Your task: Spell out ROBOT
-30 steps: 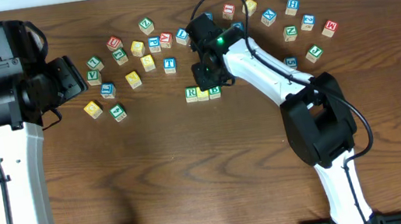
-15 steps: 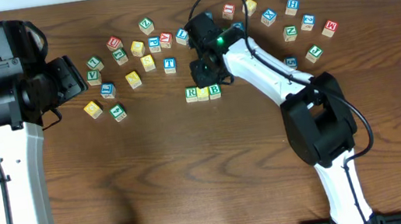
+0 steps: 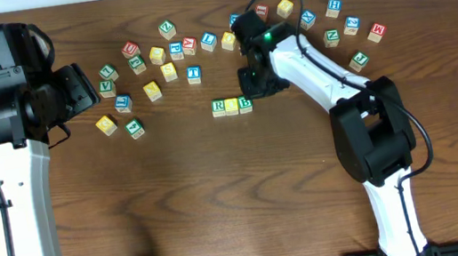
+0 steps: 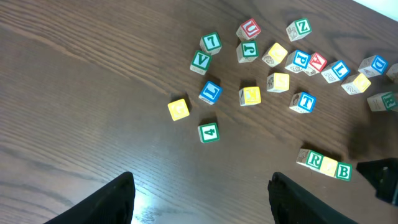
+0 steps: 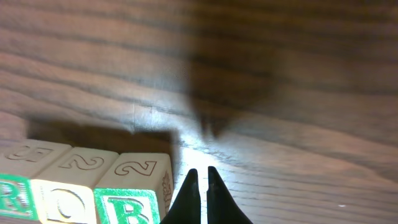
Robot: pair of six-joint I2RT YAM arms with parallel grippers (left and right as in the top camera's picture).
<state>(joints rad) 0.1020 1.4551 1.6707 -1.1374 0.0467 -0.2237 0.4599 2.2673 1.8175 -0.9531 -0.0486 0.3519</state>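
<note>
Three cubes stand in a row mid-table: green R (image 3: 218,107), a yellow cube (image 3: 231,106) and green B (image 3: 244,103). They also show in the left wrist view as R (image 4: 314,160), yellow (image 4: 329,166) and B (image 4: 343,170). My right gripper (image 3: 253,95) hangs just right of the B cube (image 5: 127,205), shut (image 5: 201,172) with nothing between its tips. The blue T cube (image 3: 194,74) (image 4: 304,102) lies loose behind the row. A yellow cube (image 3: 152,91) (image 4: 250,96) sits left of it. My left gripper (image 3: 84,87) (image 4: 202,180) stands open at far left, holding nothing.
Several other letter cubes are scattered along the back, from a yellow cube (image 3: 106,125) and a green 4 cube (image 3: 135,129) at left to a red cube (image 3: 375,32) at right. The right arm (image 3: 321,79) crosses over the back right cubes.
My right gripper has shifted to the right, from behind the row to beside the B cube, uncovering cubes at the back. The row and the left arm have not moved.
</note>
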